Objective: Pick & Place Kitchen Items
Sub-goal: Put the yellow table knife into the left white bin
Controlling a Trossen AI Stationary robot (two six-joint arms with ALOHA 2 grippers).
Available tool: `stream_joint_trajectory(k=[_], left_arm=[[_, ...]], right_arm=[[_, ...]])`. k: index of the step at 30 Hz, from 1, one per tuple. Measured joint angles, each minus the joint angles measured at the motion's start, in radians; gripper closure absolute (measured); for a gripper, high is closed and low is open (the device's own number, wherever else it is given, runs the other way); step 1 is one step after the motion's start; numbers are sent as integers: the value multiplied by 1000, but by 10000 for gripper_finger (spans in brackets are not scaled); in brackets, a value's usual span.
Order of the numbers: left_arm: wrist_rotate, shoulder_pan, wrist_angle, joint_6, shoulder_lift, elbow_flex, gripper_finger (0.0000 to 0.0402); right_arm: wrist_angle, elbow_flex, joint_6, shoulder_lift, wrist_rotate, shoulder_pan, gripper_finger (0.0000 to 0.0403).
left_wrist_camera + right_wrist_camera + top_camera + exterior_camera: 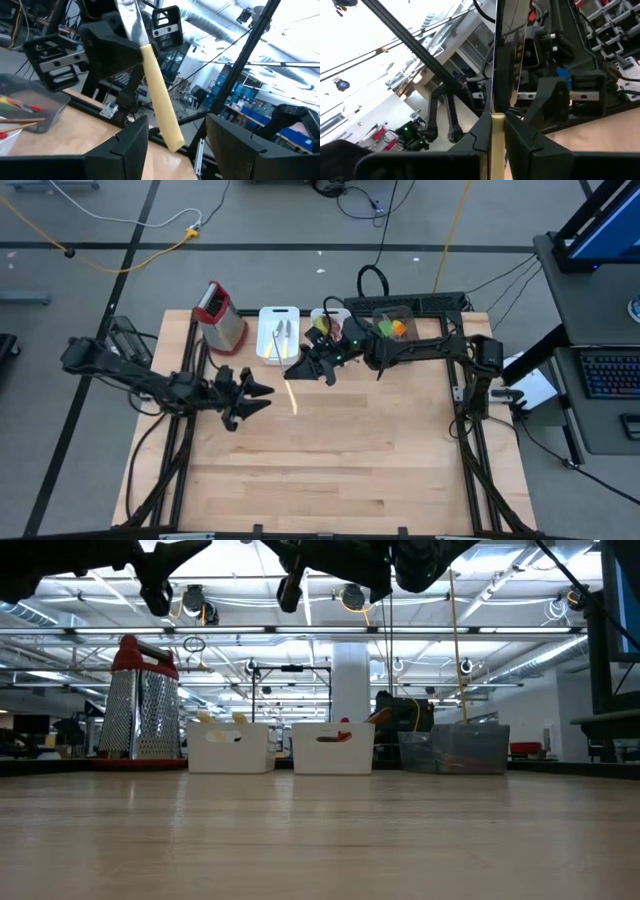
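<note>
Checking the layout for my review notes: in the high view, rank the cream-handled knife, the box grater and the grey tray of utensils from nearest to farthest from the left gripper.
1. Cream-handled knife, just beyond the left gripper, toward table centre.
2. Box grater, back-left edge.
3. Grey tray, back-right.

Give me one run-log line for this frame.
right gripper: shut on cream-handled knife, held above table | left gripper: open, facing knife handle | phase: handover

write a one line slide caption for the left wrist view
Cream-handled knife held blade-first by the right gripper, its handle hanging just above the open left gripper.
</note>
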Motion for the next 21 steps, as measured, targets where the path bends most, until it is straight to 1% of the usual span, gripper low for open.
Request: stream_joint_trajectory(k=[4, 8, 13, 17, 19, 21], left_arm=[[1, 10, 58, 4, 59, 0, 193], [0, 30, 65, -27, 101, 0, 169], [-7, 59, 64, -53, 152, 47, 118], [-7, 72, 64, -28, 195, 102, 73], [12, 79, 63, -9, 215, 125, 55], [52, 87, 62, -5, 228, 141, 41]], right_arm=[[3, 0, -2, 0, -19, 0, 382], [3, 0, -2, 0, -40, 0, 382], [3, 0, -10, 0, -42, 0, 382], [3, 0, -10, 0, -44, 0, 382], [2, 0, -13, -1, -45, 0, 382], [2, 0, -17, -1, -44, -2, 382]])
